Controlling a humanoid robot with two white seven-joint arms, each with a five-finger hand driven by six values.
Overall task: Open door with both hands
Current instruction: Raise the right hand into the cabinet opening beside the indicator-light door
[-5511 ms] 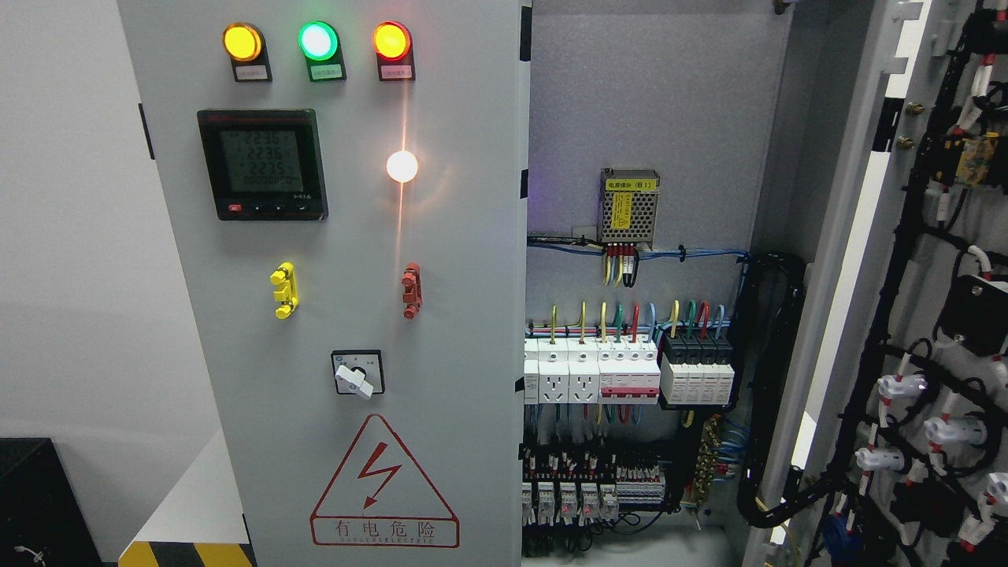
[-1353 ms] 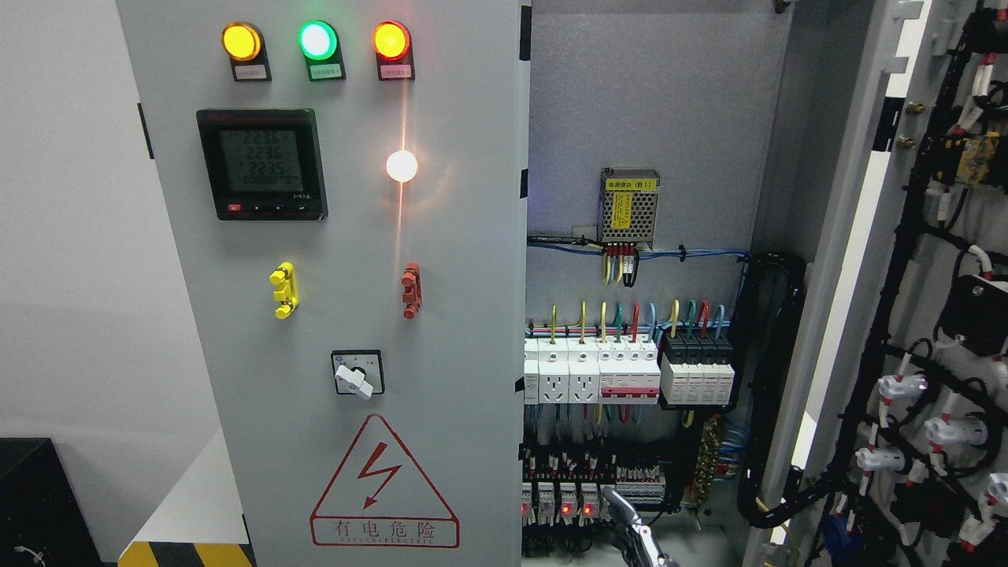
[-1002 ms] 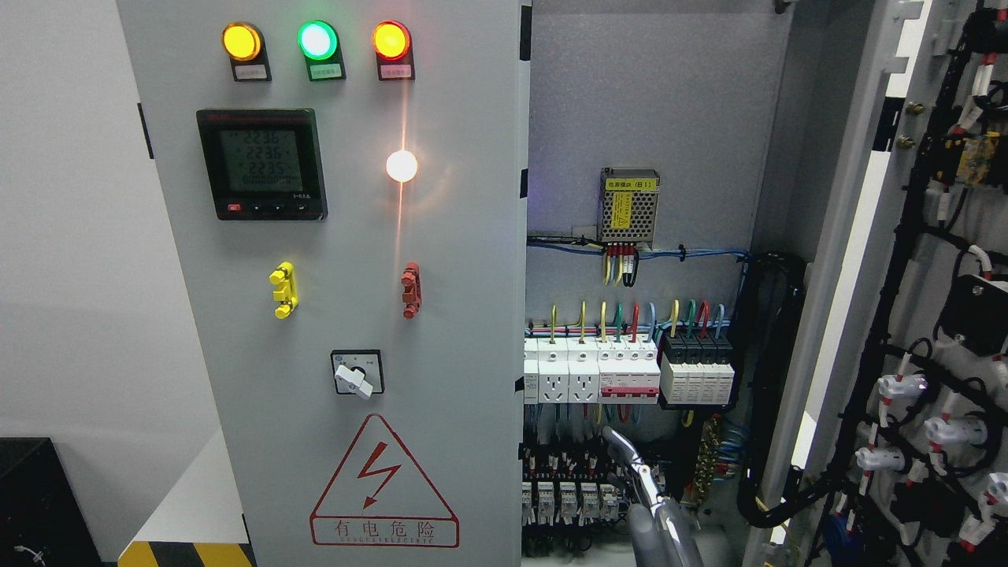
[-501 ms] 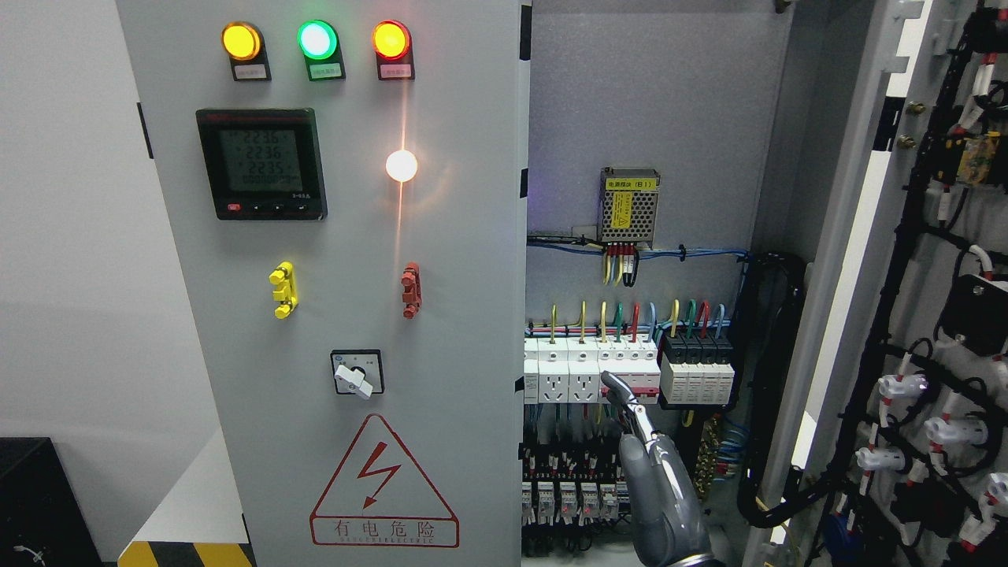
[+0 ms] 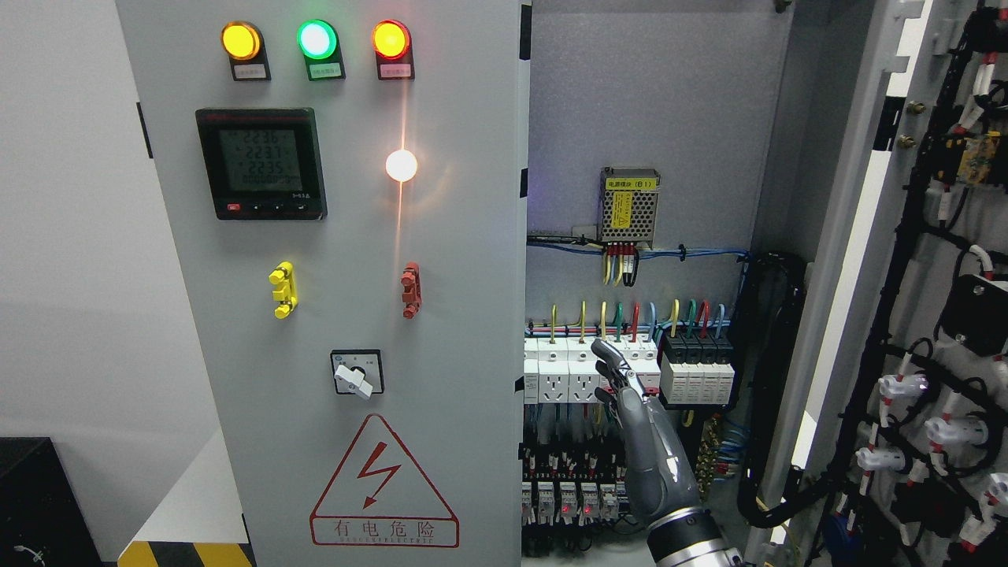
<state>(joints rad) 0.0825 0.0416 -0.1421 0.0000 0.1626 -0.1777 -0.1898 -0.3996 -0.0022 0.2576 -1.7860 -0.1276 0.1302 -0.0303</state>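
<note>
The grey left door (image 5: pixel 457 260) of the electrical cabinet carries three lit lamps, a meter (image 5: pixel 261 164), a rotary switch (image 5: pixel 357 372) and a red warning triangle. It covers the cabinet's left half; its free edge runs down at mid-picture. The right door (image 5: pixel 858 260) stands swung wide open, with black wiring on its inner face. My right hand (image 5: pixel 622 386) rises from the bottom edge inside the open right half, fingers straight and pointing up, in front of the white breakers (image 5: pixel 587 370). It holds nothing and is a little right of the left door's edge. No left arm shows.
Inside the cabinet are a perforated power supply (image 5: pixel 628 206), black breakers (image 5: pixel 697 370), terminal rows (image 5: pixel 567 480) and a black cable bundle (image 5: pixel 776 378). A black box (image 5: pixel 35 496) and a yellow-black striped edge (image 5: pixel 189 554) sit at the lower left.
My right hand has come up from below the bottom edge, climbing from the terminal rows to the breaker row. Both doors stand as they did before.
</note>
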